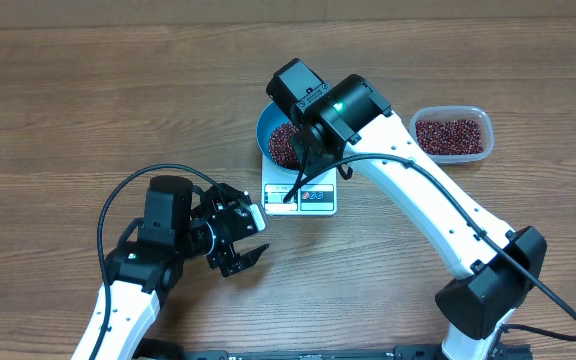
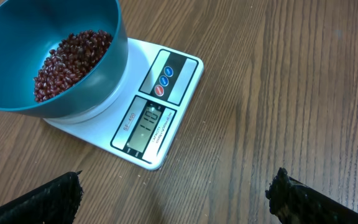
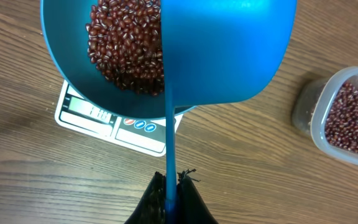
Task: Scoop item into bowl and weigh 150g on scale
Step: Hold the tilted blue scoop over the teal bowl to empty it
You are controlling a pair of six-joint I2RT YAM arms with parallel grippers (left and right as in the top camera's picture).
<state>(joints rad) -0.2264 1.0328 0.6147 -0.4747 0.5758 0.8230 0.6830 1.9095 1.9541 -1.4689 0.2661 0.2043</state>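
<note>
The teal-blue bowl [image 2: 107,87] stands on the white scale [image 2: 160,106], with a heap of dark red-brown beans [image 2: 70,62] inside it. In the right wrist view my right gripper [image 3: 173,177] is shut on the thin handle of a bright blue scoop [image 3: 229,50]. The scoop is turned on edge over the bowl [image 3: 61,56] and hides its right half; beans [image 3: 126,43] show beside it. My left gripper [image 2: 176,186] is open and holds nothing, low over the wood in front of the scale. Seen from overhead, this gripper [image 1: 258,233] sits just left of the scale [image 1: 300,195].
A small clear tub [image 1: 453,133] holding more beans stands to the right of the bowl [image 1: 273,140]; it also shows in the right wrist view as the tub [image 3: 344,115]. The right arm [image 1: 418,200] crosses the table above the scale. Bare wooden table lies all around.
</note>
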